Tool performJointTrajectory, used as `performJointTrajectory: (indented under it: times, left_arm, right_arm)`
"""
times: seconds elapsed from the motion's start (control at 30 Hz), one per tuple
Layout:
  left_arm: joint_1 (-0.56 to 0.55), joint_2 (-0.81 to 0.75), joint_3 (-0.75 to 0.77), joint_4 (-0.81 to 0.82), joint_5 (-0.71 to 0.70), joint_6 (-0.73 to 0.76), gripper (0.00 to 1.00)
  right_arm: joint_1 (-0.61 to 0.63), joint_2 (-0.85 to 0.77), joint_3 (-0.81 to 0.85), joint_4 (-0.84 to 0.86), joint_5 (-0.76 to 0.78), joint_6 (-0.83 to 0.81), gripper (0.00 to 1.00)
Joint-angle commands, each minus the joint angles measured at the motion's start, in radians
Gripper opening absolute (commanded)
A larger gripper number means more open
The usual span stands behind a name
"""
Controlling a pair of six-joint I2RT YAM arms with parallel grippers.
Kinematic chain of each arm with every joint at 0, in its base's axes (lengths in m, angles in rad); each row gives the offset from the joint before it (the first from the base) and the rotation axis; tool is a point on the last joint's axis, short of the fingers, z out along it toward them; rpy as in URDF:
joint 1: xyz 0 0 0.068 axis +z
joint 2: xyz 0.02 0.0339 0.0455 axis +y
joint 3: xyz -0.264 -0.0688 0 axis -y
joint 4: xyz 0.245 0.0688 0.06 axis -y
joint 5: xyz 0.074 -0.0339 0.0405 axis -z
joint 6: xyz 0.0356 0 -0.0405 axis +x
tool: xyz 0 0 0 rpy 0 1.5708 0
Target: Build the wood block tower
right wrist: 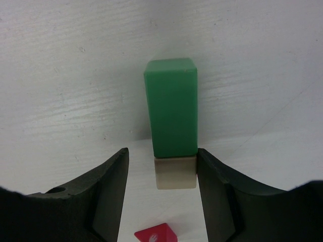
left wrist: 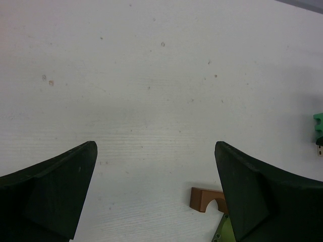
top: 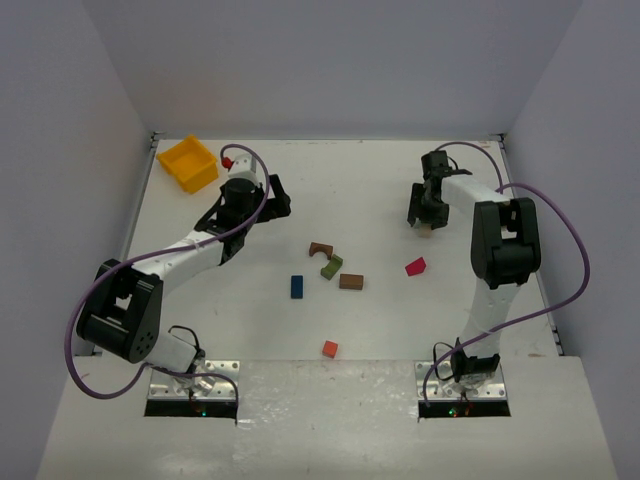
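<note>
A tall green block (right wrist: 171, 108) stands on a pale block (right wrist: 175, 173), a two-block stack at the table's right rear. My right gripper (right wrist: 162, 151) straddles the pale block: its right finger touches it and a gap shows on the left, so it is open. From above, this gripper (top: 420, 222) hides the green block and only the pale block (top: 427, 232) shows. My left gripper (top: 282, 198) hangs wide open and empty over bare table. Its wrist view shows the brown arch (left wrist: 204, 198) by its right finger.
Loose blocks lie mid-table: brown arch (top: 320, 249), green arch (top: 331, 266), brown block (top: 351, 281), blue block (top: 297, 286), magenta block (top: 416, 266), orange-red block (top: 330, 348). A yellow bin (top: 188, 162) sits at the back left, with walls all round.
</note>
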Motion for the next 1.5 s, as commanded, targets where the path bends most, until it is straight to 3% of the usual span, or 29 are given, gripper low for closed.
performJointTrajectory:
  times: [0.0, 0.33, 0.5, 0.53, 0.63, 0.8, 1.07, 1.33, 1.47]
  left_arm:
    - [0.011, -0.019, -0.011, 0.052, 0.012, 0.001, 1.0]
    - [0.01, -0.027, -0.008, 0.048, 0.021, 0.0, 1.0]
    - [0.009, -0.032, -0.009, 0.047, 0.038, -0.025, 1.0]
    - [0.008, -0.031, -0.012, 0.047, 0.059, -0.028, 1.0]
    - [-0.002, -0.03, -0.022, 0.045, 0.092, -0.033, 1.0]
    - [-0.047, -0.029, -0.035, 0.002, 0.093, -0.031, 1.0]
    - [-0.143, 0.016, -0.055, -0.021, 0.252, 0.069, 1.0]
    - [-0.161, 0.191, 0.039, -0.081, 0.344, 0.187, 1.0]
    - [-0.165, 0.235, 0.068, -0.106, 0.341, 0.201, 0.89]
  right_arm:
    - [-0.004, -0.03, 0.027, 0.024, 0.022, 0.002, 0.55]
    - [-0.001, -0.159, -0.009, 0.005, 0.066, -0.006, 0.56]
    - [0.031, -0.322, -0.088, 0.062, -0.05, -0.097, 0.64]
    - [0.048, -0.359, -0.11, 0.082, -0.088, -0.116, 0.69]
    - [0.095, -0.449, -0.163, 0.139, -0.177, -0.149, 0.99]
    - [0.149, -0.552, -0.267, 0.247, -0.299, -0.152, 0.99]
    - [0.16, -0.645, -0.44, 0.384, -0.417, -0.1, 0.99]
    - [0.16, -0.677, -0.512, 0.418, -0.436, -0.096, 0.99]
    - [0.16, -0.696, -0.538, 0.435, -0.408, -0.095, 0.99]
